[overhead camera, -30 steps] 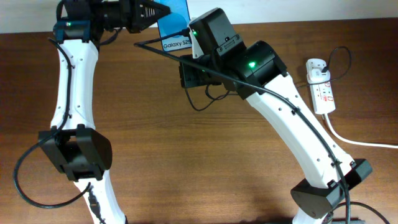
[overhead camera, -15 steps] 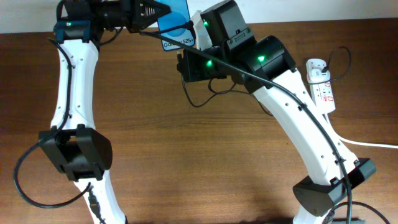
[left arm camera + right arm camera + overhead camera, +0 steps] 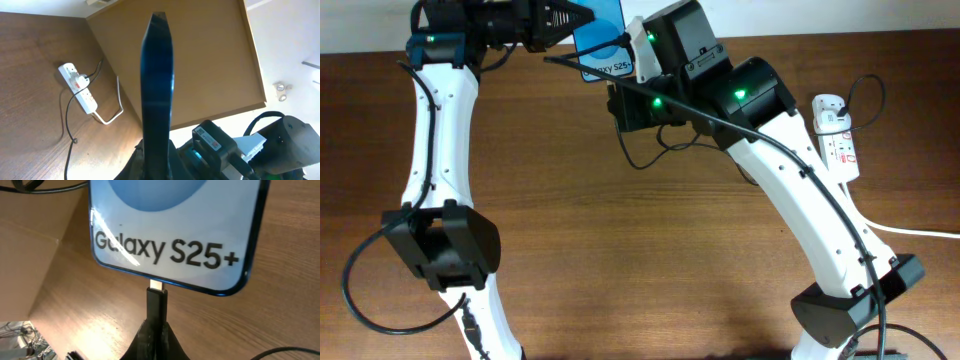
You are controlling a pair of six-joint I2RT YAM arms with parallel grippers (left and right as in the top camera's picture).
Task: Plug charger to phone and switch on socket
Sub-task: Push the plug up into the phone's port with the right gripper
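We treat the phone (image 3: 175, 230) as a rigid, light slab with a glass face that is slick and likely to crack, so it should be held by its long edges, never by the screen. The left gripper (image 3: 582, 20) instead holds it by the screen and back, fingers clamped on it, raised above the far edge of the tabletop (image 3: 620, 260) with the lettered end pointing at the right arm. The charger (image 3: 156, 302) is a limp cable that cannot be pushed, so only its stiff plug body gives a usable hold. The right gripper (image 3: 156, 326) has its fingers pinched on that body, just behind the tip. The metal tip meets the phone's lower edge at the port and still shows, so we judge it not fully seated. The socket (image 3: 838, 140) lies well apart at the right, untouched. Compared with a second earlier, the right wrist has moved up and toward the phone. The left arm and phone have not shifted.
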